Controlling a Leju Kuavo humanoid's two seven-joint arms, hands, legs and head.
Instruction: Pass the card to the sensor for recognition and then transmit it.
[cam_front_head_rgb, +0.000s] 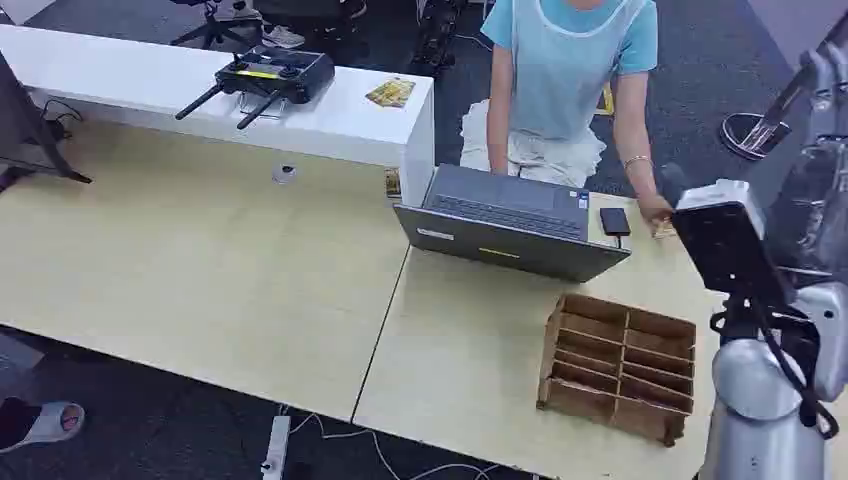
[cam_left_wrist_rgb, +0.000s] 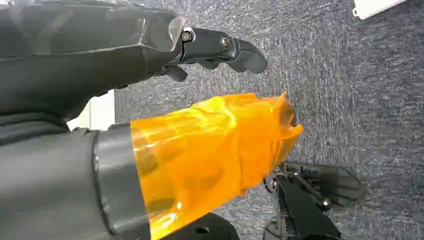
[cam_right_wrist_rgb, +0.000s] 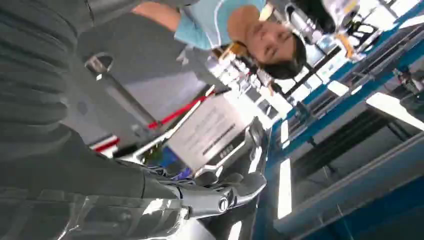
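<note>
- Pale wood-grain desks (cam_front_head_rgb: 200, 270) stand edge to edge over dark grey carpet, with a glossy white counter (cam_front_head_rgb: 140, 85) along their far side.
- An open grey laptop (cam_front_head_rgb: 510, 225) sits at the seam between the desks. Just beside its right corner lies a flat black phone (cam_front_head_rgb: 614, 221).
- Nearer the robot stands a brown slotted wooden organiser (cam_front_head_rgb: 620, 365), a box cut into rows of narrow compartments.
- A black remote controller (cam_front_head_rgb: 272, 72) with two stub antennas lies on the counter, with a small stack of yellowish cards (cam_front_head_rgb: 391, 92) near the counter's right end.
- A person (cam_front_head_rgb: 570, 70) in a light blue shirt sits behind the laptop. The person's hand (cam_front_head_rgb: 652, 208) rests on the desk's far edge, right of the phone.
- The card (cam_front_head_rgb: 665, 231) is a small yellowish piece at that hand's fingertips, on the desk and well apart from both robot hands. It is too small to tell which way its long axis runs.
- The head view shows the silver right arm (cam_front_head_rgb: 770, 400) rising at the right edge, with a black box-shaped unit (cam_front_head_rgb: 725, 245) mounted on it.
- The left wrist view shows the left hand (cam_left_wrist_rgb: 200, 115) hanging over speckled carpet. Its thumb is wrapped in crinkled orange film, its dark fingers (cam_left_wrist_rgb: 225, 50) are spread away from the thumb, and it holds nothing.
- The right wrist view looks upward at ceiling lights and blue beams. The right hand (cam_right_wrist_rgb: 215, 195) shows shiny grey fingers reaching forward; whether they hold anything cannot be told.
</note>
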